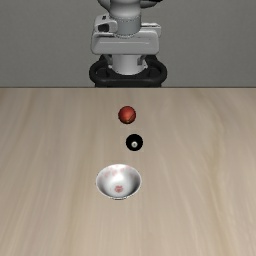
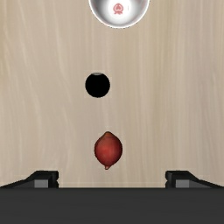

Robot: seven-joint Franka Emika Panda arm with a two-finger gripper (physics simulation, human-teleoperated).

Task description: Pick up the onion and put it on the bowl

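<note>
A reddish-brown onion (image 1: pixel 126 115) lies on the wooden table (image 1: pixel 50 170), near the robot's base. In the wrist view the onion (image 2: pixel 108 150) sits just ahead of my gripper (image 2: pixel 111 179), roughly centred between the two dark fingertips (image 2: pixel 39 179), which stand wide apart with nothing between them. A white bowl (image 1: pixel 118 182) with a reddish pattern inside stands farther forward on the table; in the wrist view the bowl (image 2: pixel 118 9) lies beyond the onion. My hand hangs well above the table, over the onion's area.
A small black round object (image 1: pixel 134 143) lies between the onion and the bowl, also seen as the black disc (image 2: pixel 97 85) in the wrist view. The wooden table stretches wide on both sides.
</note>
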